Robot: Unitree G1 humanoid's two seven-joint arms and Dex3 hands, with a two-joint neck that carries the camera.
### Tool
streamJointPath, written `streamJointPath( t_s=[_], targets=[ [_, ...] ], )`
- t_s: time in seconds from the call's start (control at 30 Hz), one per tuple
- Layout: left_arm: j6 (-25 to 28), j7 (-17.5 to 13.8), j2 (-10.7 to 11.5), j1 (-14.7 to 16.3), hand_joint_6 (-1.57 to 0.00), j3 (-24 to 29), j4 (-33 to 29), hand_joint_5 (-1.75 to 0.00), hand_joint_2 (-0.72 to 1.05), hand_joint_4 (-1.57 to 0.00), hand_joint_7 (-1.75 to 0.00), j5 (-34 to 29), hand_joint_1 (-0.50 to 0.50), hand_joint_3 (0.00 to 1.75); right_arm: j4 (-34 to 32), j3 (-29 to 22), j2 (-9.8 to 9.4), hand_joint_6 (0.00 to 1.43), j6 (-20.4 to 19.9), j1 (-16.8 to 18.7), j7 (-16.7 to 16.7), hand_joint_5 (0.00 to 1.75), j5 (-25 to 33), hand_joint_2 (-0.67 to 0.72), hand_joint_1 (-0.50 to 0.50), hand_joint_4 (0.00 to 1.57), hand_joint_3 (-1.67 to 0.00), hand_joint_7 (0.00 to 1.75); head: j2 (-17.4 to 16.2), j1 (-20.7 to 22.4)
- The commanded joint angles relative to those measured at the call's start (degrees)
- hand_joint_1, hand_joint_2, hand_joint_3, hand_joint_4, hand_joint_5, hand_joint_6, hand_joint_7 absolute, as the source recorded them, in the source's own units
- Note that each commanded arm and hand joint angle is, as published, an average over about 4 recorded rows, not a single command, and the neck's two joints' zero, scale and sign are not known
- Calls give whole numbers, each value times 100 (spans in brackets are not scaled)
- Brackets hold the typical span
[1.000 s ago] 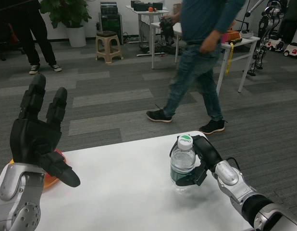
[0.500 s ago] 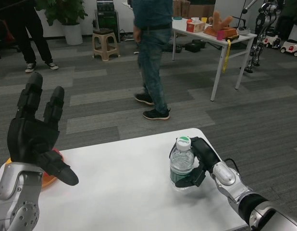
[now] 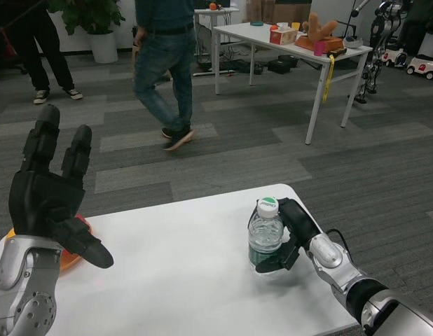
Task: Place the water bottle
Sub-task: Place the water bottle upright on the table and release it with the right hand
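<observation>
A clear water bottle [image 3: 265,236] with a green and white cap stands upright on the white table [image 3: 181,280], near its right edge. My right hand [image 3: 290,234] grips it from the right, fingers wrapped around the body and the base. My left hand [image 3: 52,196] is raised above the table's left side, fingers spread apart and holding nothing.
An orange dish [image 3: 73,257] lies at the table's left edge, mostly hidden behind my left hand. A person [image 3: 164,66] walks across the grey floor beyond the table. Another white table [image 3: 300,42] with items stands further back right.
The person has walked leftward across the floor. The bottle, my right hand and my left hand stay about where they were; the camera shifted slightly.
</observation>
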Motion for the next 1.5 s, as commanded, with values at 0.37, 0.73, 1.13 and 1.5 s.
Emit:
streamJointPath(
  t_s=[0.37,0.73,1.13,1.5],
  targets=[
    [-19,3,-10,-21,0,20,90,-10,-64,0,0,-29,-48,9,95,-49,3,104,-71,-33,-52,165,107,9,16,142,-48,161,-65,8],
    [-39,-2,-10,-12,0,4,86,-10,-64,0,0,-49,-48,9,-70,-69,3,21,-62,83,-43,136,347,12,-19,66,-32,112,-45,10],
    [-63,-6,-1,71,0,2,42,-10,-64,0,0,-73,-48,9,-316,-161,-23,2,-45,202,65,75,632,39,-46,6,-14,70,-14,13],
    [-72,-6,-1,146,0,11,2,-10,-64,0,0,-73,-48,9,-601,-416,-40,0,61,360,361,0,762,50,-50,0,-8,12,-11,31]
  ],
)
